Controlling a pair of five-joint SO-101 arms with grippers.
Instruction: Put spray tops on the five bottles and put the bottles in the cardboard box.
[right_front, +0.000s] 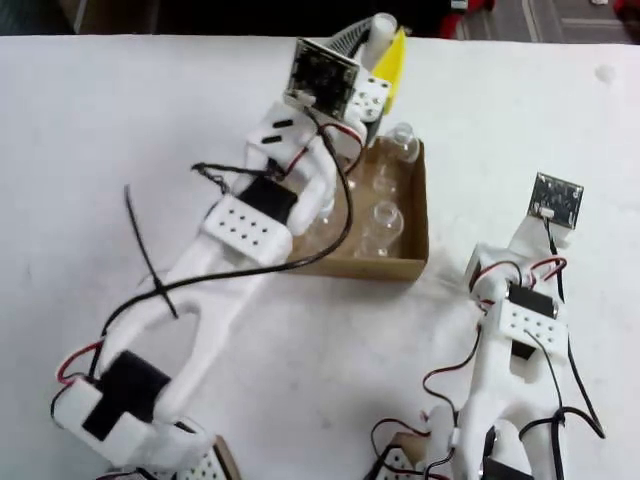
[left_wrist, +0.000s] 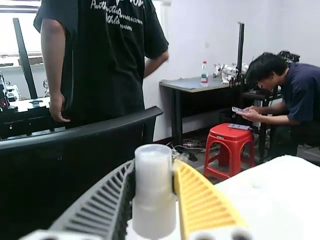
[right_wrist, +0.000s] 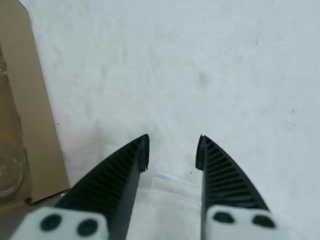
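The left claw (left_wrist: 153, 167) clenches a white cylindrical spray top (left_wrist: 153, 195) beyond the brown cardboard box (right_front: 424, 205), seemingly for capping; the right claw (right_wrist: 172, 150) gapes.

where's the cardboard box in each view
high view: the cardboard box sits mid-table with clear bottles inside.
left wrist view: the left gripper, shut on a white spray top, faces the room, away from the box.
right wrist view: the box's brown wall lies at the frame edge, beside the open right gripper.
shared landmark: the white table.
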